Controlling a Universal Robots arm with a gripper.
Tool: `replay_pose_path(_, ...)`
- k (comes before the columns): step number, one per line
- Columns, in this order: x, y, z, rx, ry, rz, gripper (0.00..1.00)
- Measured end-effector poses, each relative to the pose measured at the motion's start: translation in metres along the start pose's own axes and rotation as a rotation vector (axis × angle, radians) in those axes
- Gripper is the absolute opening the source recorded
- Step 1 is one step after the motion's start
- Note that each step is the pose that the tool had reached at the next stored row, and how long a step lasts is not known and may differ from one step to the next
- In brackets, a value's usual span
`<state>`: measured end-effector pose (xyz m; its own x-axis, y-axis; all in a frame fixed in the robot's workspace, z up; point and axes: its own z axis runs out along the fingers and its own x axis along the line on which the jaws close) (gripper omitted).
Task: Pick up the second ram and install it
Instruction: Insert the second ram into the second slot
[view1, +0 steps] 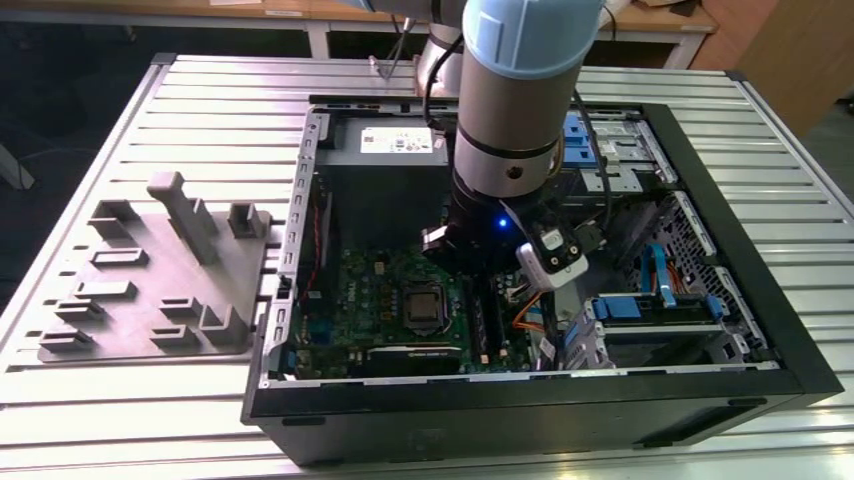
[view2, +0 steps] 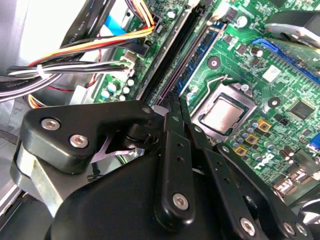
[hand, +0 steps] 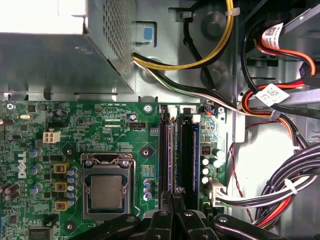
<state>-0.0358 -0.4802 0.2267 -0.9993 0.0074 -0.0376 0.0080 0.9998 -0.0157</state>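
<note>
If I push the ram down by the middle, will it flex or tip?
Probably stiff: the second ram is a thin, straight board standing on edge. With the gripper holding only the middle, it may tilt rather than bend. Likely light, but fragile.

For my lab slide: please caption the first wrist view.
Fingers pinching the thin memory stick edge-on against the motherboard, beside the processor.

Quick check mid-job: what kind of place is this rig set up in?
Probably a robotics lab or workshop bench for PC assembly: an open computer case lies on a slotted metal table, a grey moulded tray sits beside it, and wooden desks stand behind.
</note>
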Motion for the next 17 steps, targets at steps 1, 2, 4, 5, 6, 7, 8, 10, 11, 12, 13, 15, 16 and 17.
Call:
replay_pose_path(1, 0.0000, -0.0001, 0.0000, -0.0007, 0.0000, 0.000, 0.11)
replay_pose_path(2, 0.0000, -0.0001, 0.0001, -0.0008, -0.0001, 0.000, 0.11)
replay_pose_path(4, -0.0004, -0.0002, 0.0001, -0.0010, 0.0000, 0.000, 0.11)
replay_pose_path(5, -0.0007, -0.0003, 0.0001, -0.0009, 0.0000, 0.000, 0.11)
replay_pose_path(6, -0.0009, -0.0004, 0.0001, -0.0009, 0.0000, 0.001, 0.11)
replay_pose_path(7, -0.0011, -0.0004, 0.0001, -0.0009, 0.0000, 0.001, 0.11)
replay_pose_path(8, -0.0012, -0.0004, 0.0001, -0.0008, 0.0000, 0.002, 0.11)
replay_pose_path(10, -0.0018, -0.0005, 0.0001, -0.0007, 0.0000, 0.003, 0.11)
replay_pose_path(11, -0.0021, -0.0005, 0.0002, -0.0007, 0.0000, 0.003, 0.11)
replay_pose_path(12, -0.0022, -0.0005, 0.0002, -0.0007, 0.0000, 0.004, 0.11)
replay_pose_path(13, -0.0023, -0.0005, 0.0001, -0.0006, 0.0001, 0.004, 0.11)
replay_pose_path(15, -0.0026, -0.0005, 0.0002, -0.0006, 0.0001, 0.005, 0.11)
replay_pose_path(16, -0.0026, -0.0006, 0.0003, -0.0006, 0.0000, 0.005, 0.11)
replay_pose_path(17, -0.0026, -0.0006, 0.0005, -0.0007, 0.0000, 0.006, 0.11)
